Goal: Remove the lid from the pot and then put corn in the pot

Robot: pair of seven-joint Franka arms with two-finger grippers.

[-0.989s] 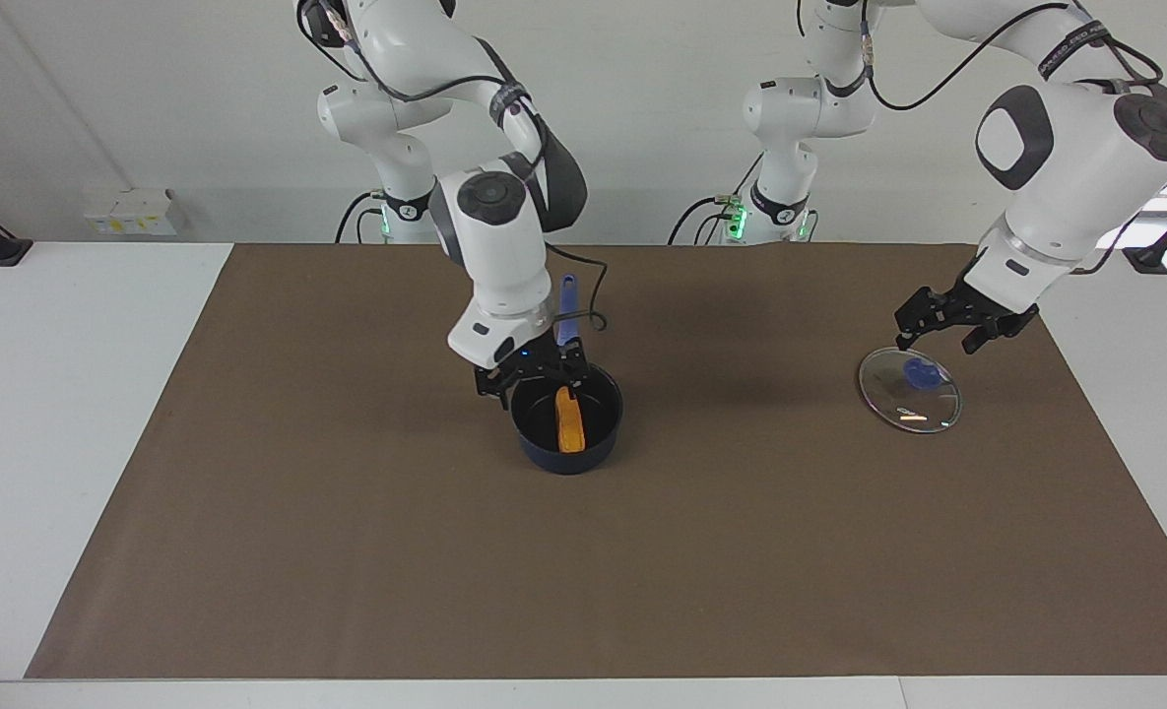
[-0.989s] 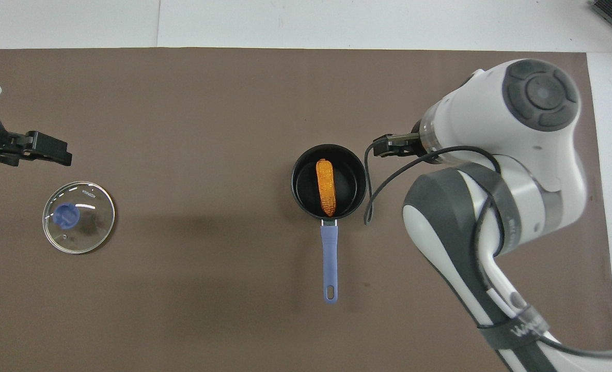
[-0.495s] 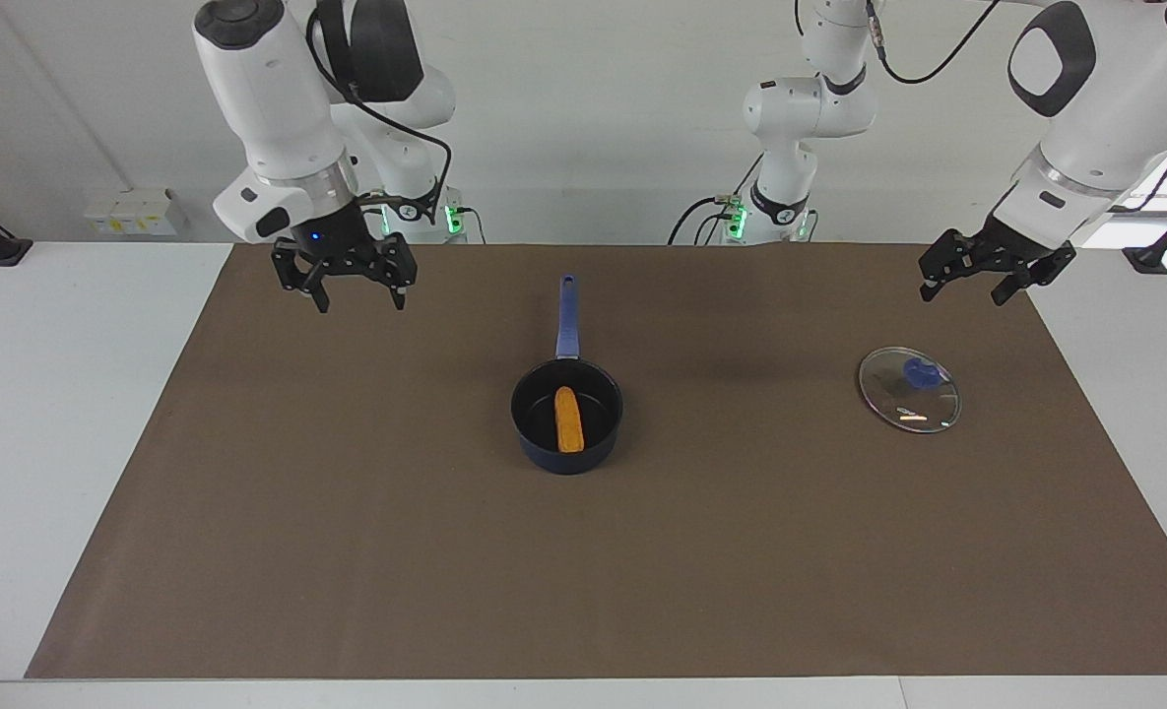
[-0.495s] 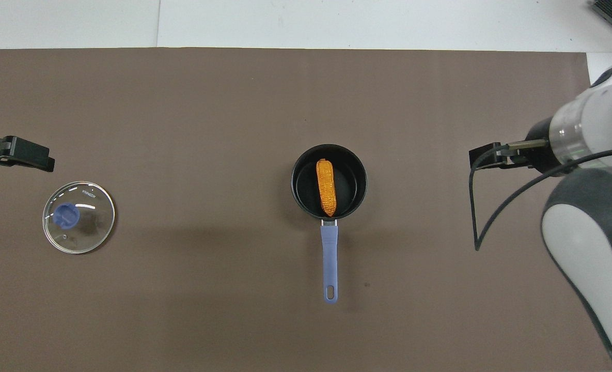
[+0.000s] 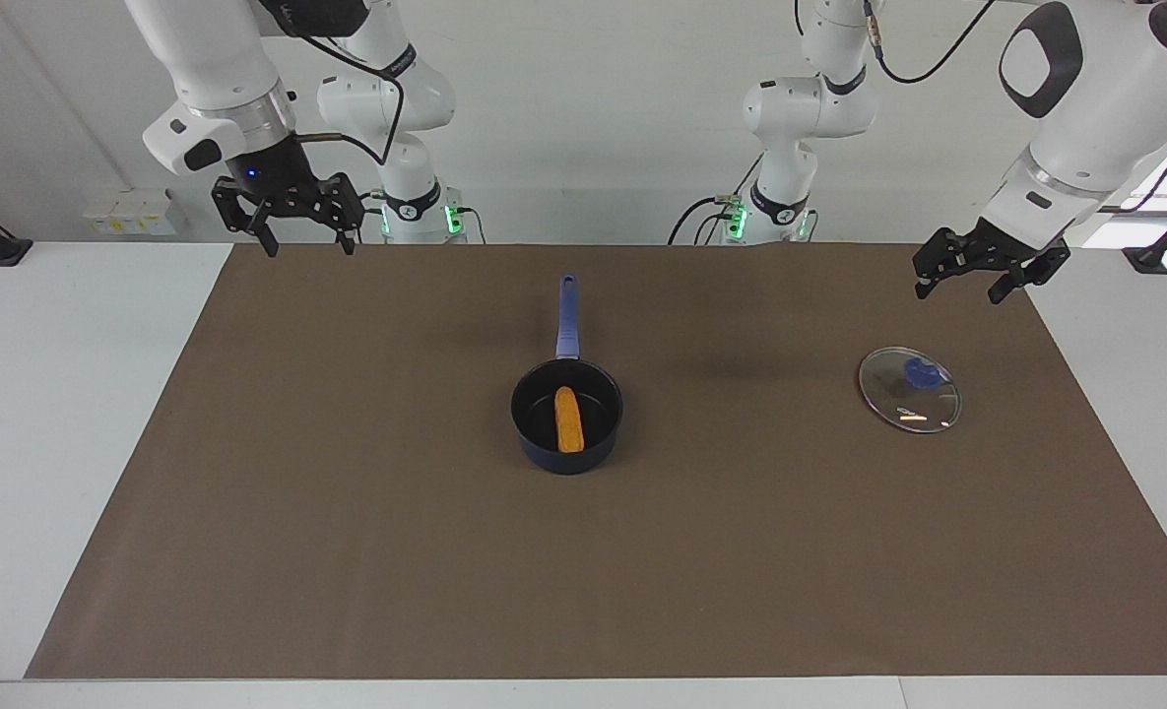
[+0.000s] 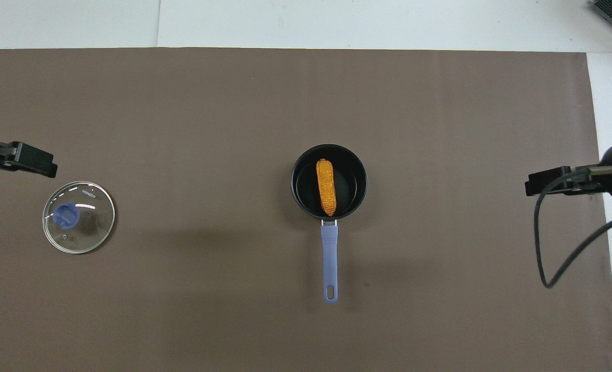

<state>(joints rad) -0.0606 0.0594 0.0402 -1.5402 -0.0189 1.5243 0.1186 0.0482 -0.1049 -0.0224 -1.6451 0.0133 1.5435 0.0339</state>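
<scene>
The dark navy pot (image 5: 568, 461) stands mid-table with its blue handle (image 5: 567, 315) pointing toward the robots. The orange corn (image 5: 568, 418) lies inside it, also seen in the overhead view (image 6: 326, 187) within the pot (image 6: 355, 181). The glass lid (image 5: 910, 389) with its blue knob lies flat on the mat toward the left arm's end (image 6: 78, 217). My left gripper (image 5: 959, 292) (image 6: 47, 164) is open and empty, raised in the air beside the lid. My right gripper (image 5: 307, 246) is open and empty, raised high over the mat's edge at the right arm's end (image 6: 530, 186).
A brown mat (image 5: 347, 542) covers most of the white table. Small white boxes (image 5: 130, 212) sit by the wall past the right arm's end. A loose black cable (image 6: 548, 258) hangs from the right arm.
The right gripper has left the pot, risen and swung away to the right arm's end of the table. The left gripper has risen a little beside the lid. Corn, pot and lid have not moved.
</scene>
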